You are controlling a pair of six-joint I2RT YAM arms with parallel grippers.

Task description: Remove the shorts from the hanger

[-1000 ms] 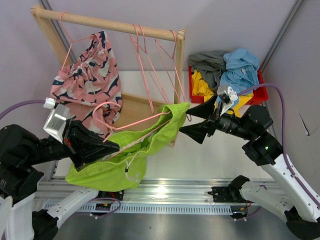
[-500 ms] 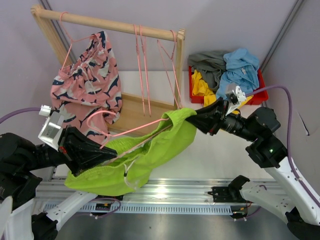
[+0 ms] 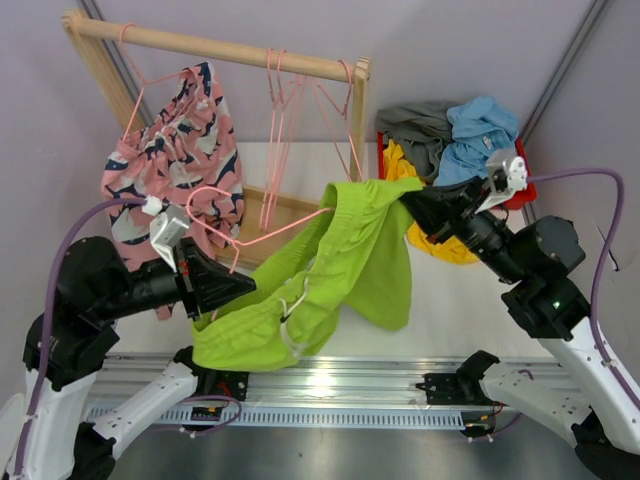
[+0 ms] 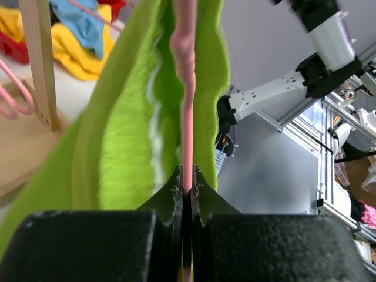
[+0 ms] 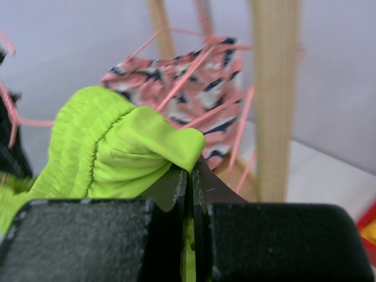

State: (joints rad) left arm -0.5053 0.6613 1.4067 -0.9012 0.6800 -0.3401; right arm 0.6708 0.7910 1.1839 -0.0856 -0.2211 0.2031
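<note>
Your right gripper (image 5: pixel 189 170), wide a second ago, now pinched shut on lime green shorts (image 3: pixel 355 260) waistband. Left gripper (image 4: pixel 187 179) clamps pink hanger (image 3: pixel 275 227). Shorts hang between arms above tabletop (image 3: pixel 460 300), likely sliding off hanger.

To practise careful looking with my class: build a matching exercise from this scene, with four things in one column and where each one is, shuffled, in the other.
1 lime green shorts
2 patterned pink shorts
3 light blue shorts
4 pink hanger off the rail

a hanging from the wooden rail
b pinched by the right gripper
c piled in the red bin
d clamped in the left gripper

Pairs: 1-b, 2-a, 3-c, 4-d
</note>
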